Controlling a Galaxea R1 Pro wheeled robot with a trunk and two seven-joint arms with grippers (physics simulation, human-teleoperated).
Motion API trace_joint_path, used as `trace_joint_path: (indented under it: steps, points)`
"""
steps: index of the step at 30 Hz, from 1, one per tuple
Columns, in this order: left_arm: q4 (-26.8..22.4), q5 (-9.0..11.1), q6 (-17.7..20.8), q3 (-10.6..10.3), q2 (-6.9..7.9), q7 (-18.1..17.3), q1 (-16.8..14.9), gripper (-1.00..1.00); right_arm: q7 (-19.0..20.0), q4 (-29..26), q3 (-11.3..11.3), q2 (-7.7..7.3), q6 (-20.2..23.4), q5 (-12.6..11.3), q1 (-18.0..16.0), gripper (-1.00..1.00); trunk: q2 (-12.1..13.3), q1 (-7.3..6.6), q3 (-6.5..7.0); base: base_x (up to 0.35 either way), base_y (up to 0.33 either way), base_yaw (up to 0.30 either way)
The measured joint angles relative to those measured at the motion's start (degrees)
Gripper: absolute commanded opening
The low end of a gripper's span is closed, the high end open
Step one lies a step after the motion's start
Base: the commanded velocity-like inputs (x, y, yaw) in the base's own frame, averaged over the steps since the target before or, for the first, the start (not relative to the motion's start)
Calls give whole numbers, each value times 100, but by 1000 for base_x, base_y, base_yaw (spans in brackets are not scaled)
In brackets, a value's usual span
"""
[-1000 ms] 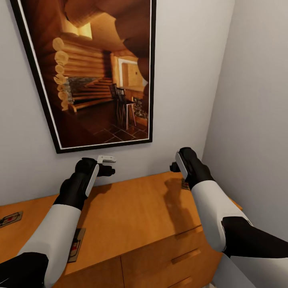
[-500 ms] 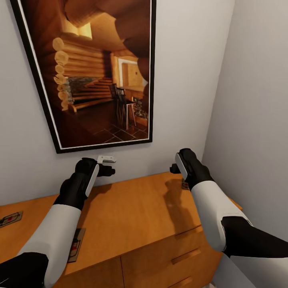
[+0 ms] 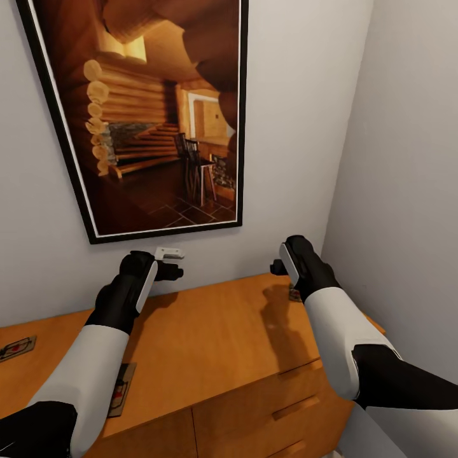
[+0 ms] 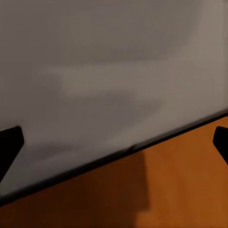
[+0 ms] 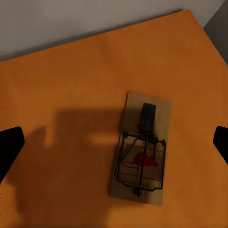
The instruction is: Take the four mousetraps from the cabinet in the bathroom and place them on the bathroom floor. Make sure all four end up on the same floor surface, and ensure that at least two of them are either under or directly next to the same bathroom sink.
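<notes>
**Both claws spread above the cabinet top, traps lying flat**

Going left to right in the head view: a mousetrap [image 3: 15, 348] lies flat at 9 o'clock, at the far left edge of the cabinet [image 3: 210, 343]. A second trap [image 3: 121, 388] sits at 7 o'clock, partly hidden under the left forearm. The left claw [image 3: 170, 271] hovers near the back edge of the orange-brown top, close to the pale grey wall [image 3: 299, 114]; its wrist view shows its dark fingertips [image 4: 9, 145] spread wide, nothing between them. Just above it a small white fitting [image 3: 168, 252] is fixed to the wall, under a large black-framed picture [image 3: 152, 114] of a log-cabin interior. The right claw [image 3: 277, 266] hangs at 3 o'clock over the top's right end, in the room's corner. Its wrist view shows its fingers spread, with a third trap [image 5: 141, 155] flat on the wood below, touching neither finger. Drawer fronts with recessed slot grips show at 5 o'clock.
</notes>
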Motion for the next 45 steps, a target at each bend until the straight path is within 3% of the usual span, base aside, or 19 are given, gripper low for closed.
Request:
trace_joint_path:
  steps: [45]
  points:
    - [-8, 0, 1, 0, -7, 0, -1, 100, 47, -89, -7, 0, 0, -3, 0, 100, 0, 0, 0, 0, 0, 0]
